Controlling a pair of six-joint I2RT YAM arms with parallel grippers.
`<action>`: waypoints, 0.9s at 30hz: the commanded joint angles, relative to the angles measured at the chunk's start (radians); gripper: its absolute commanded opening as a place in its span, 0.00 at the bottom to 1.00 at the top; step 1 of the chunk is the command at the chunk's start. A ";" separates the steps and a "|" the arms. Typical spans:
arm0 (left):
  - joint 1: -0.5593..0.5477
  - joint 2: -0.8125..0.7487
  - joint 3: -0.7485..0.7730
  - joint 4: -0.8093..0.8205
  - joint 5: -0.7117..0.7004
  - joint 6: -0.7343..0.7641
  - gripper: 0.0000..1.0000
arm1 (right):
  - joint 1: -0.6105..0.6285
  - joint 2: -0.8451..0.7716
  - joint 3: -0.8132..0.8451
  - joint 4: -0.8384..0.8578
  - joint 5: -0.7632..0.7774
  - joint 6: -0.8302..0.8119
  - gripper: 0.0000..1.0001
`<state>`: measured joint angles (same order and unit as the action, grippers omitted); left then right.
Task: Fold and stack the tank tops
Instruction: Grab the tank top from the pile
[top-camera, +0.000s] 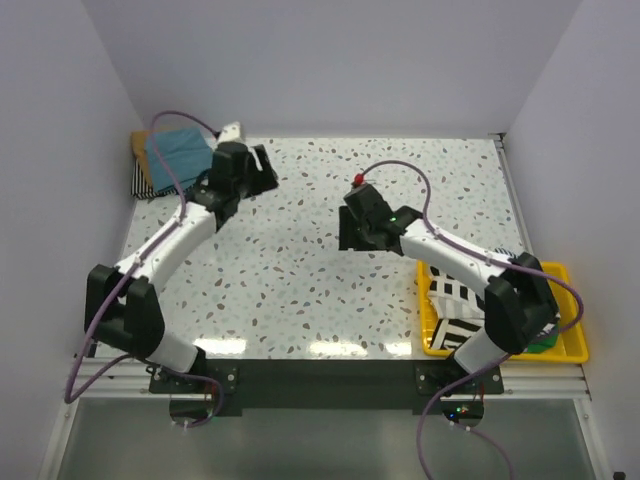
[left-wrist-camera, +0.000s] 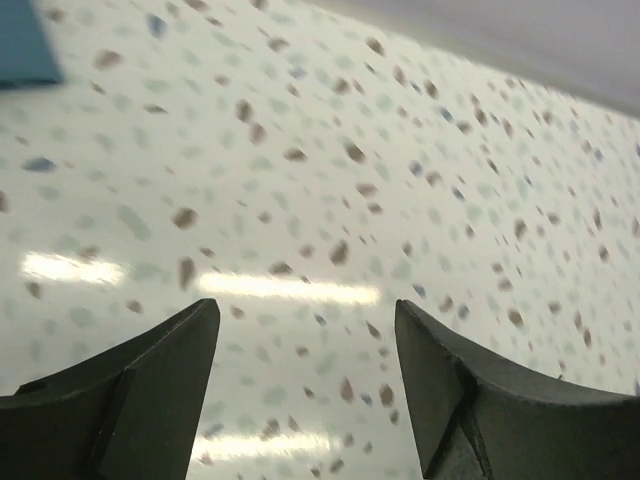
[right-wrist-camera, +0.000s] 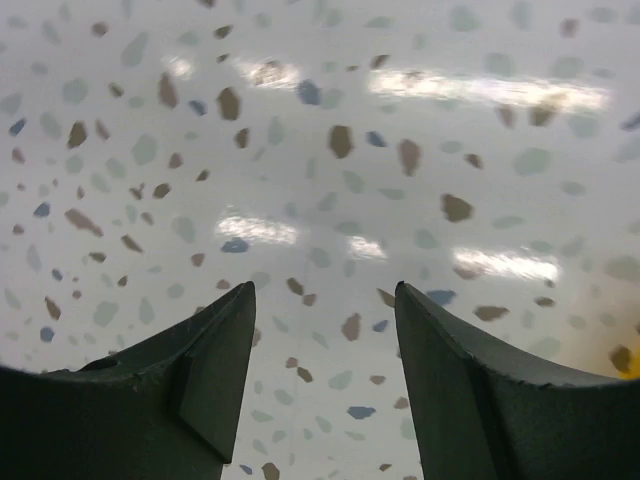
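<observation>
Teal tank top lies folded, skewed to the table; left hand, right hand spread empty.

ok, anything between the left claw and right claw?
No, just bare speckled tabletop between left claw and right claw; the top view shows it.

Overhead, two wrist close-ups of table

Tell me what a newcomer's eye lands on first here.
The bright yellow tray at the near right corner, holding black-and-white striped tank tops. Then the teal-blue tank top topping a pile at the far left corner, and the left gripper and right gripper open over the speckled table.
</observation>
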<state>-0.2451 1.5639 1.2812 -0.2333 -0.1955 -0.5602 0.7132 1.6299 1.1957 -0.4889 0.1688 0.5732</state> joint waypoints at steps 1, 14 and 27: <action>-0.170 -0.164 -0.165 0.063 0.080 -0.046 0.75 | -0.067 -0.160 -0.045 -0.174 0.203 0.112 0.62; -0.648 -0.395 -0.372 0.054 0.215 -0.041 0.74 | -0.293 -0.614 -0.283 -0.649 0.500 0.404 0.75; -0.651 -0.449 -0.382 0.029 0.248 0.023 0.75 | -0.621 -0.417 -0.378 -0.372 0.276 0.315 0.70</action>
<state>-0.8974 1.1328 0.9012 -0.2184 0.0269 -0.5751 0.1329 1.1633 0.8360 -0.9676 0.4805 0.8948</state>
